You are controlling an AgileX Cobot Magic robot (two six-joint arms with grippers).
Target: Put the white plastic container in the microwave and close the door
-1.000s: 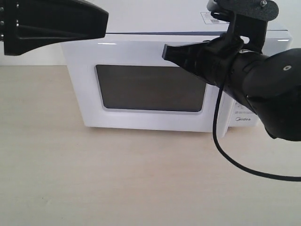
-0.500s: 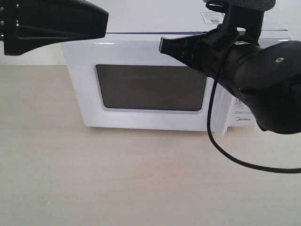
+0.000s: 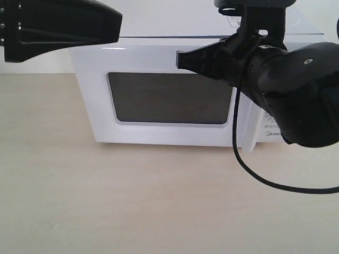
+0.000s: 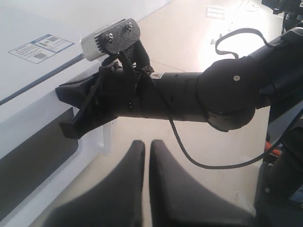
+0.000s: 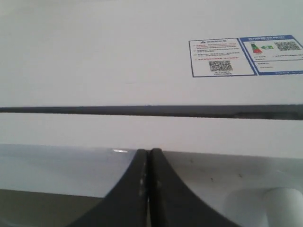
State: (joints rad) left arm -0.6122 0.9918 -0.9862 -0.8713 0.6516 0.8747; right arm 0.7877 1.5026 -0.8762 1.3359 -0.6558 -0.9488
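Door (image 3: 98,100) of microwave (image 3: 169,24) sits slightly ajar, nearly closed; white plastic container nowhere in view, presumably behind the dark window (image 3: 169,98); right claw (image 3: 180,60) pinched together at door's upper front, left claw (image 3: 119,24) likewise together, clear of it; task looks about finished

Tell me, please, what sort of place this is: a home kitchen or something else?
Probably a robot test bench, not a home kitchen: the microwave sits on a pale table before a white wall, with a black left arm and right arm, one trailing a cable, close to it.
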